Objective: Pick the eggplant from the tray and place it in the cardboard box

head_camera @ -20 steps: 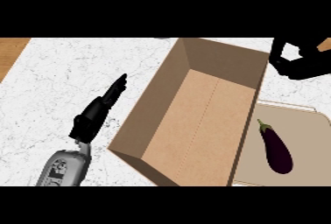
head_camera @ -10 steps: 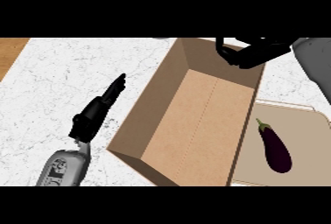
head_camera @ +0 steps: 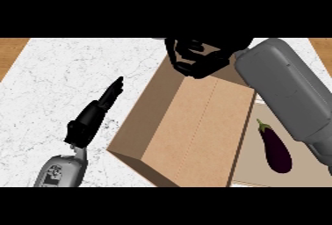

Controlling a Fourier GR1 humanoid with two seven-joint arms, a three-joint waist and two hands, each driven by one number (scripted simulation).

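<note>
A dark purple eggplant [head_camera: 276,147] lies lengthwise on the beige tray [head_camera: 251,175] at the lower right, stem end pointing away from me. Left of the tray stands the open cardboard box [head_camera: 194,127], set at a slant, with nothing inside. My right hand [head_camera: 198,59] hovers over the box's far end, fingers loosely bent and holding nothing. Its grey forearm [head_camera: 285,92] crosses above the tray's far part and hides it. My left hand [head_camera: 91,118] rests open on the counter left of the box, fingers straight and pointing away.
The white marble counter [head_camera: 58,74] stretches out left of the box. Strips of wood [head_camera: 12,52] show at the far left and far right corners.
My right hand has swung from the upper right corner leftward to above the box's far end, and its forearm now covers part of the tray. The eggplant and left hand have not moved.
</note>
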